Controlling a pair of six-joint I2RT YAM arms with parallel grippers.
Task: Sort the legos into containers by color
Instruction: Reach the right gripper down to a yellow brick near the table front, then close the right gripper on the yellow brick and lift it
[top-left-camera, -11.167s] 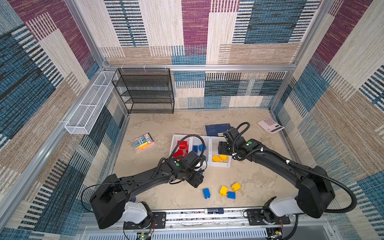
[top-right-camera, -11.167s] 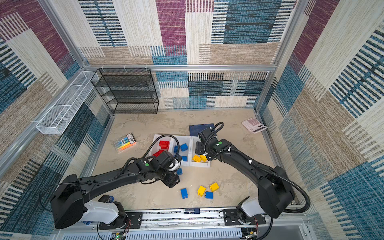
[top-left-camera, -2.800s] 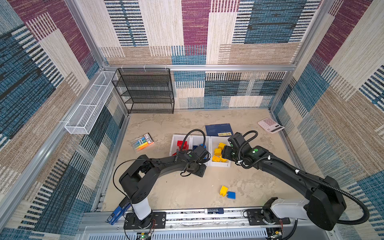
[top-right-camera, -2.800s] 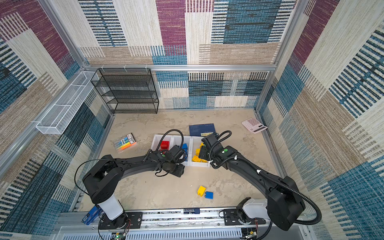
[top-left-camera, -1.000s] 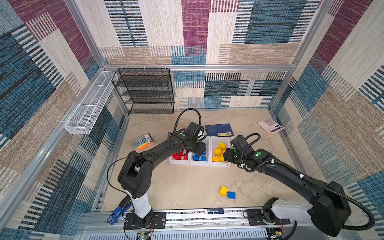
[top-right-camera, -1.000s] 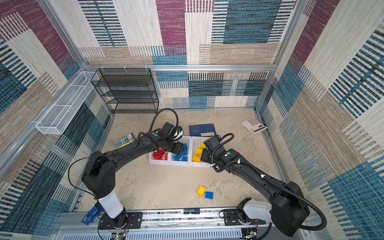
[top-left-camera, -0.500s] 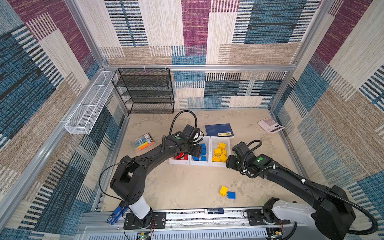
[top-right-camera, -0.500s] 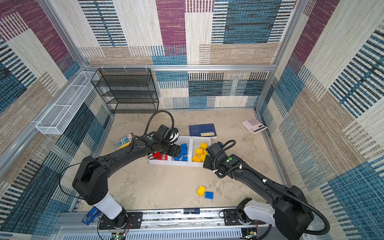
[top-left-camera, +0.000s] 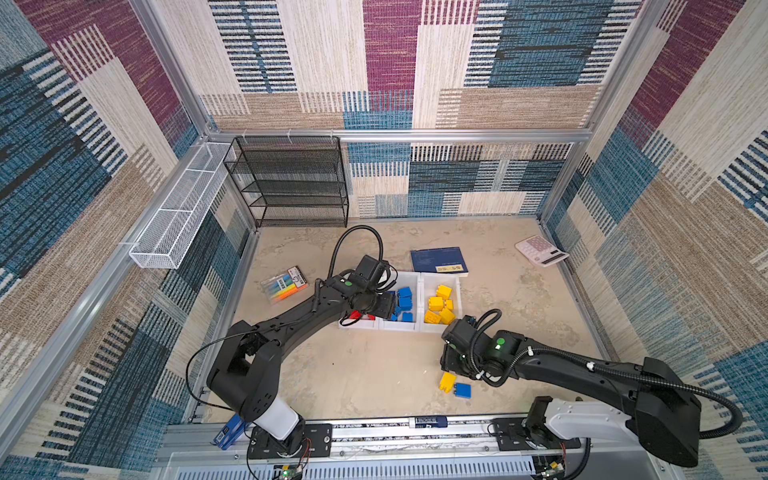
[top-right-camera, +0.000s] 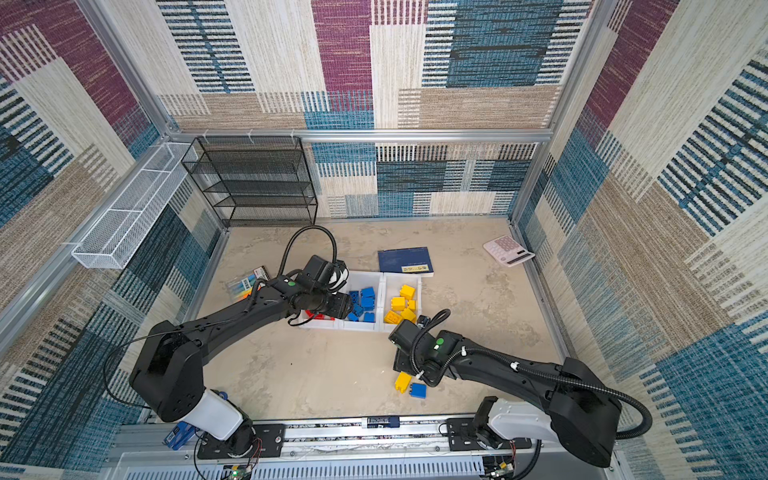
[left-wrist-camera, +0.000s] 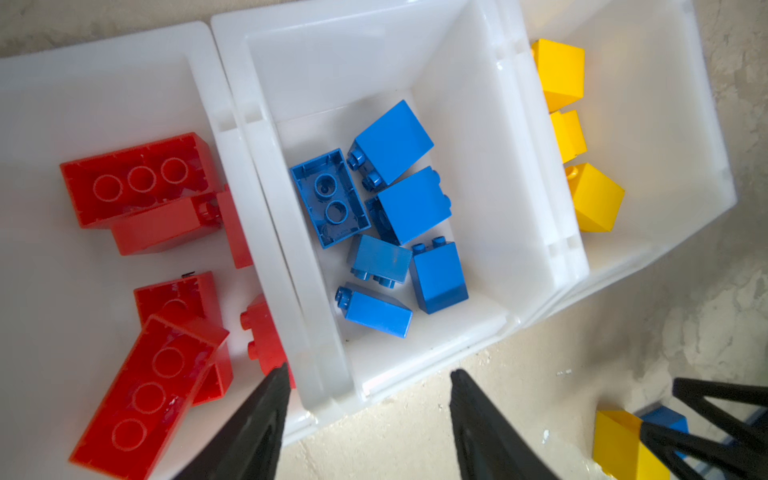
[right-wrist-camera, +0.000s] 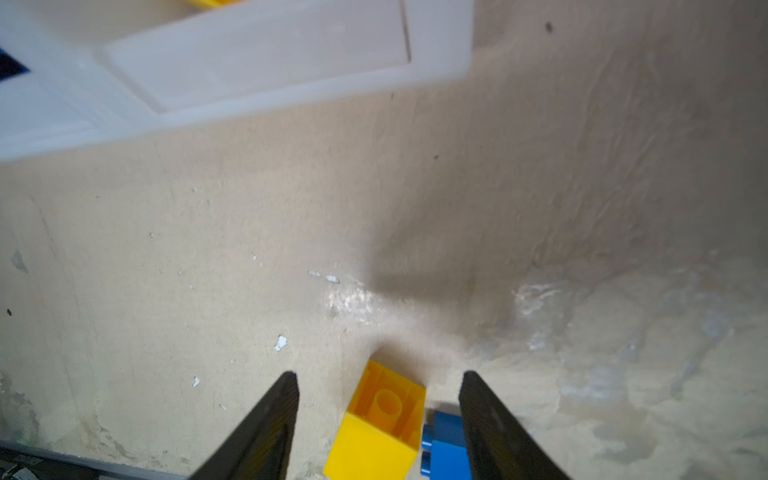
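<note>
Three white containers stand in a row: the left one (left-wrist-camera: 83, 83) holds red legos (left-wrist-camera: 141, 183), the middle one (left-wrist-camera: 332, 62) blue legos (left-wrist-camera: 395, 141), the right one (left-wrist-camera: 665, 124) yellow legos (top-left-camera: 436, 303). My left gripper (left-wrist-camera: 370, 370) hangs open and empty above the front lips of the red and blue containers. A loose yellow lego (right-wrist-camera: 382, 428) and a loose blue lego (right-wrist-camera: 444, 449) lie touching on the floor near the front rail, seen in both top views. My right gripper (right-wrist-camera: 379, 374) is open just above them, its fingers on either side of the pair.
A blue book (top-left-camera: 438, 261) lies behind the containers and a pink calculator (top-left-camera: 540, 250) at the back right. A marker pack (top-left-camera: 284, 284) lies to the left. A black mesh rack (top-left-camera: 291, 183) and a white wire basket (top-left-camera: 178, 208) stand along the back left.
My right gripper has left the yellow container's front and moved toward the front rail, over the two loose legos. My left gripper has shifted slightly toward the containers' front edge.
</note>
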